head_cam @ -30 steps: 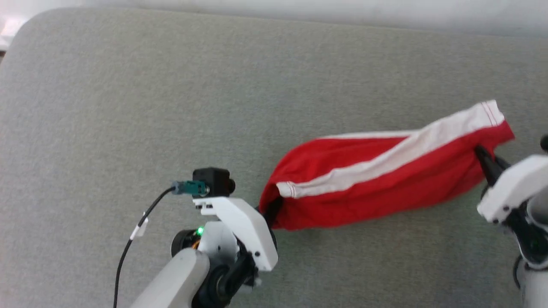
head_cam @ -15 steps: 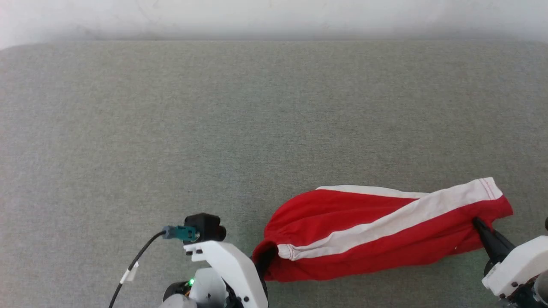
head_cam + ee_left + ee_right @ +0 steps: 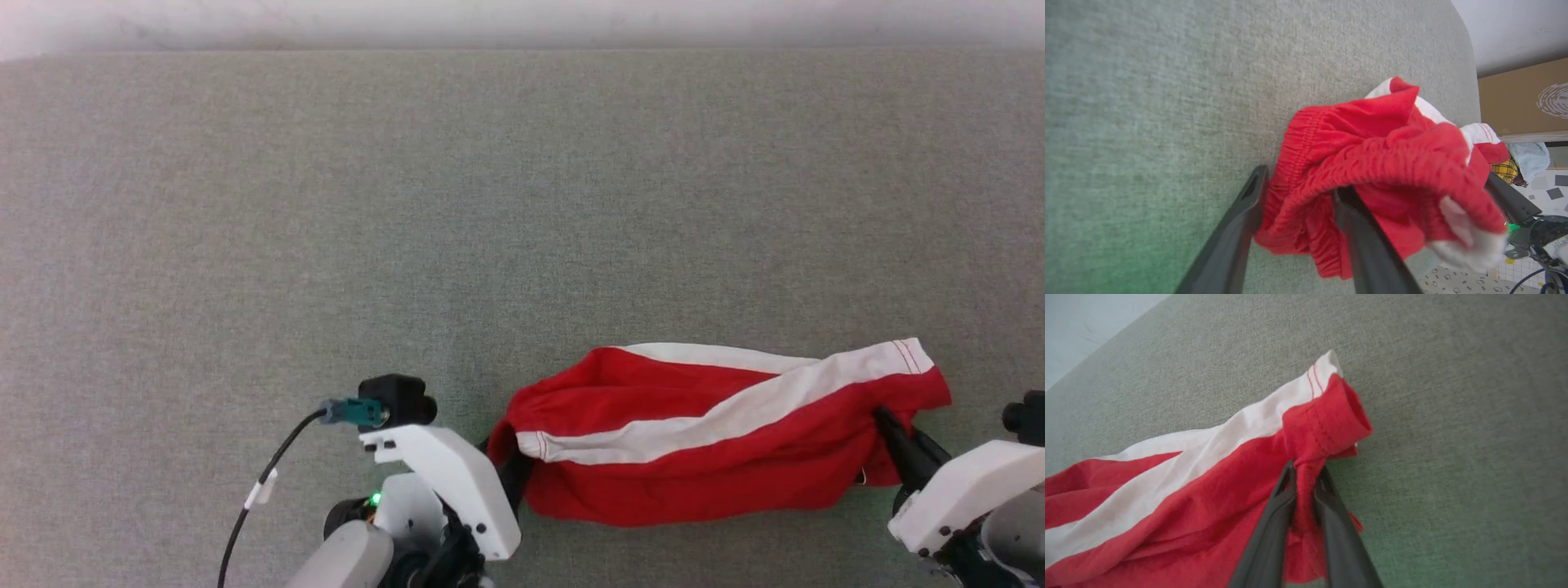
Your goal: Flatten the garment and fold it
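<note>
Two sets of dark fingers meet the cloth in the head view. The bright red soft athletic shorts with white side stripes (image 3: 694,469) lie lengthwise on the lower right of the grey cloth-covered counter (image 3: 408,204). My left fingers (image 3: 510,472) are at the gathered end and my right fingers (image 3: 886,429) at the hemmed end. From up here I cannot tell how wide either pair stands.

In the left wrist view my left fingers (image 3: 1300,183) stand well apart. The ribbed elastic waistband of the shorts (image 3: 1372,155) is bunched loosely between them and drapes over one of them. The cloth rests on the counter (image 3: 1167,81), and beyond it one dark finger of my other arm shows at the far end.

In the right wrist view my right fingers (image 3: 1306,469) stand narrow, with a twisted fold of red cloth pinched between them just below the rolled leg hem. From there the shorts (image 3: 1208,486) run off to that view's lower left, flat on the counter (image 3: 1453,396), with the white stripe on top.
</note>
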`<state>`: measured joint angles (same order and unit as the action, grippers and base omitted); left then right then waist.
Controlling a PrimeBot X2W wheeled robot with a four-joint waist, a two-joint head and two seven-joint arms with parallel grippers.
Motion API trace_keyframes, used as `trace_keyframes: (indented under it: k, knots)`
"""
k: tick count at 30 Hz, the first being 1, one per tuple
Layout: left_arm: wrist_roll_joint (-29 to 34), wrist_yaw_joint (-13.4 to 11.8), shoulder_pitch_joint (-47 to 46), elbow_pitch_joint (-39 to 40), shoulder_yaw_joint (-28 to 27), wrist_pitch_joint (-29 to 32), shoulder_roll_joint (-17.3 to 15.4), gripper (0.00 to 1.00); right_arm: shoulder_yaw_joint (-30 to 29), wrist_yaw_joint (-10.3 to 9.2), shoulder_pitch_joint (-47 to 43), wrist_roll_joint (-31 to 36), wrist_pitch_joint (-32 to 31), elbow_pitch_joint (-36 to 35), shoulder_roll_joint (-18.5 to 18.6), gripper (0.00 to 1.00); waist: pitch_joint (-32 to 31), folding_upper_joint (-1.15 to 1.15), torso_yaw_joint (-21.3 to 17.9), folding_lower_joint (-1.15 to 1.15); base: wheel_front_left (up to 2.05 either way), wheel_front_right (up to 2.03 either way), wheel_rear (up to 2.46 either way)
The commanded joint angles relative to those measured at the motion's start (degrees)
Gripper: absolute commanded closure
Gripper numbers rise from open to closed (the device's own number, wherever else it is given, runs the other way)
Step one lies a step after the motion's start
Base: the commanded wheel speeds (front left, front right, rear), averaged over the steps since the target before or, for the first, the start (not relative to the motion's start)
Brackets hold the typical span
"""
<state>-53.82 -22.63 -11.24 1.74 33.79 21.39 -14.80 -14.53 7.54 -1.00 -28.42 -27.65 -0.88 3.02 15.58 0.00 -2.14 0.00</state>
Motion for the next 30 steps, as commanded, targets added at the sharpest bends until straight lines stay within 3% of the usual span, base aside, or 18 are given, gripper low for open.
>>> trace_keyframes:
  k: [1, 2, 9, 16, 24, 30]
  knots:
    - [0.41, 0.28, -0.74, -0.97, -0.24, -0.46, 0.09, 0.0, 0.27, -0.05, 0.86, 0.68, 0.31, 0.18, -0.13, 0.38, 0.21, 0.0, 0.04, 0.0, 0.0, 0.0, 0.0]
    - [0.43, 0.42, -0.93, -1.39, -0.36, -0.87, 0.32, 0.0, 0.5, -0.05, 0.93, 0.97, 0.37, 0.31, -0.13, 0.0, 0.2, 0.0, -0.01, 0.0, 0.0, 0.0, 0.0]
    - [-0.19, 0.51, 1.73, -0.45, -3.24, -5.48, 0.45, 0.0, 0.57, -0.05, -1.65, 1.29, -0.48, -2.01, -0.13, 0.0, -0.95, 0.0, -0.41, 0.0, 0.0, 0.0, 0.0]
    - [0.74, -0.75, 8.19, 6.11, -9.81, -15.69, -0.79, 0.0, -2.95, -0.05, -5.19, -0.17, 0.02, -5.07, -0.14, 0.0, -2.21, 0.0, -0.35, 0.0, 0.0, 0.0, 0.0]
    - [7.5, -1.42, 11.48, 12.0, -15.44, -30.28, -2.13, 0.0, -2.66, -0.05, -5.6, -0.78, 0.67, -4.67, -0.14, 0.0, -2.32, 0.0, 1.31, 0.0, 0.0, 0.0, 0.0]
    - [10.06, -1.2, 11.74, 12.56, -15.51, -33.73, -1.5, 0.0, -1.86, -0.05, -4.31, -1.15, 1.4, -2.48, -0.14, 0.0, -1.93, 0.0, 2.64, 0.0, 0.0, 0.0, 0.0]
